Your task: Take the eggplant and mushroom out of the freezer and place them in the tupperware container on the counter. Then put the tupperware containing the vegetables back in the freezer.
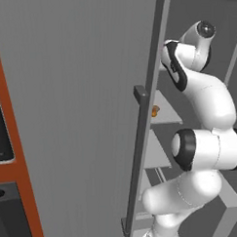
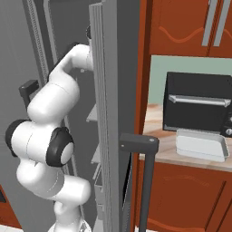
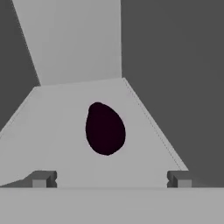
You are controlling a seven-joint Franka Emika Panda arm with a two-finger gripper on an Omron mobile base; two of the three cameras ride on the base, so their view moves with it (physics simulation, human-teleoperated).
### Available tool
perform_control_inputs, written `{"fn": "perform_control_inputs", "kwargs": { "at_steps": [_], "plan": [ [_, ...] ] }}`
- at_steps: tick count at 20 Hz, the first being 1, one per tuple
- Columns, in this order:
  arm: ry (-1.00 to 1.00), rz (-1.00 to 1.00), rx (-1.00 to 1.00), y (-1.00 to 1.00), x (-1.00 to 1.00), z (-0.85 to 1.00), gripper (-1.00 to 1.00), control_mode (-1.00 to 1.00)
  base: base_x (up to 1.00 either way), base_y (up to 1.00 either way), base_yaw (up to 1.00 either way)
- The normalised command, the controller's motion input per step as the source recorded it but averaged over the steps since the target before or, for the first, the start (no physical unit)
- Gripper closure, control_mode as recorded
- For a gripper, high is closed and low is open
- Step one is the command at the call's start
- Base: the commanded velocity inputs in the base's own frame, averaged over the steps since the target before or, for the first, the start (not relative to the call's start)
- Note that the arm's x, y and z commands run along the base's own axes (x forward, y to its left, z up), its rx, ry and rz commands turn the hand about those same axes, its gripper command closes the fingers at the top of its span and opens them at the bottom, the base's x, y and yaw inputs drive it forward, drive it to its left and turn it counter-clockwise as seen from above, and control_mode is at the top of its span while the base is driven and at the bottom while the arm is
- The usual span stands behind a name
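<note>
Spread wide apart, the hand [image 3: 109, 179] is seen with its two dark fingertips [image 3: 43, 179] low in the hand view, nothing between them, aimed at the glossy purple-black, stubby eggplant [image 3: 105, 129], which lies alone on a light grey inner shelf [image 3: 57, 140] of the tall grey freezer [image 1: 68, 89], ahead of the tips and not yet touched. A small orange-tan mushroom [image 1: 155, 111] is glimpsed on another shelf in the left base view. The translucent whitish tupperware container [image 2: 200, 147] is set on the beige marbled desk [image 2: 156, 152], before a black toaster oven [image 2: 197, 102]. A slip is judged likely: the rounded, glossy body could be nudged backward or squeezed out if contact is made off-centre.
</note>
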Motion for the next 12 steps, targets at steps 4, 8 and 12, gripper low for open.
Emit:
{"fn": "perform_control_inputs", "kwargs": {
  "at_steps": [4,8,12],
  "plan": [
    [0.09,0.00,0.00,-0.02,0.41,-0.21,-1.00,-1.00,0.00,0.00,0.00],
    [0.08,0.00,0.00,0.00,0.49,-0.13,-1.00,-1.00,0.00,0.00,0.00],
    [0.06,0.00,0.00,0.00,0.54,-0.11,-1.00,-1.00,0.00,0.00,0.00]
  ]
}}
